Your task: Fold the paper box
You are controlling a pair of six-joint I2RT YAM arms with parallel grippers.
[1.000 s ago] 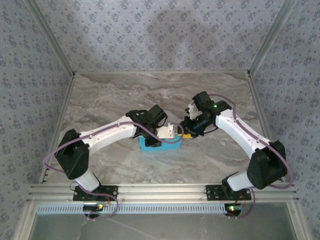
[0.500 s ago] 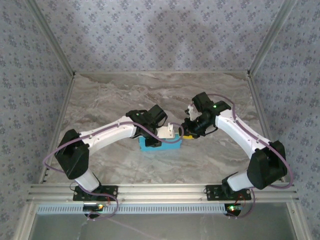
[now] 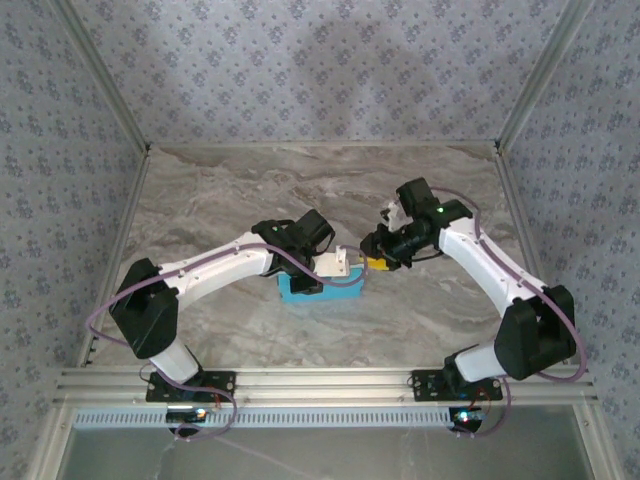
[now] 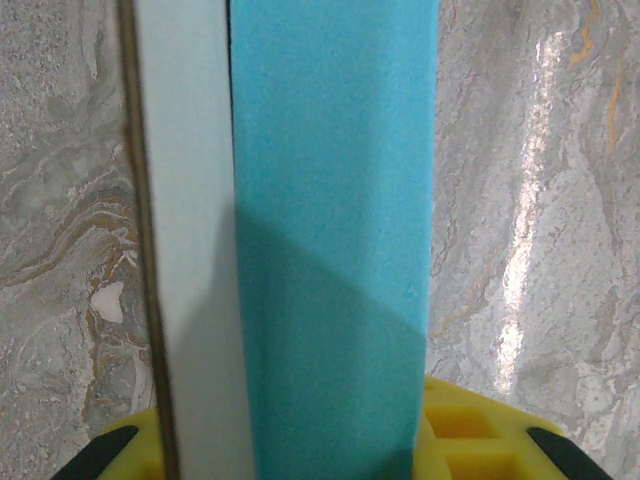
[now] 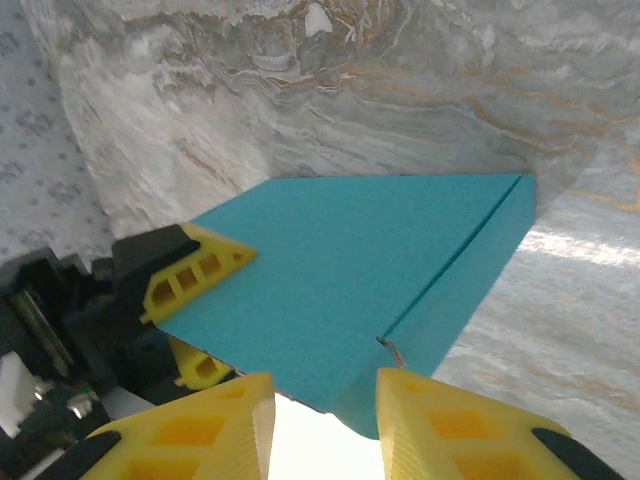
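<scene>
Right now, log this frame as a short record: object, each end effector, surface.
object: paper box, blue, partly folded, with its panels standing up
left end effector: shut on the paper box
right end effector: open, astride a corner of the paper box, gap on one side
surface: marble table

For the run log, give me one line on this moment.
left gripper: clamped on paper box | right gripper: open around its corner | paper box: blue side out
</scene>
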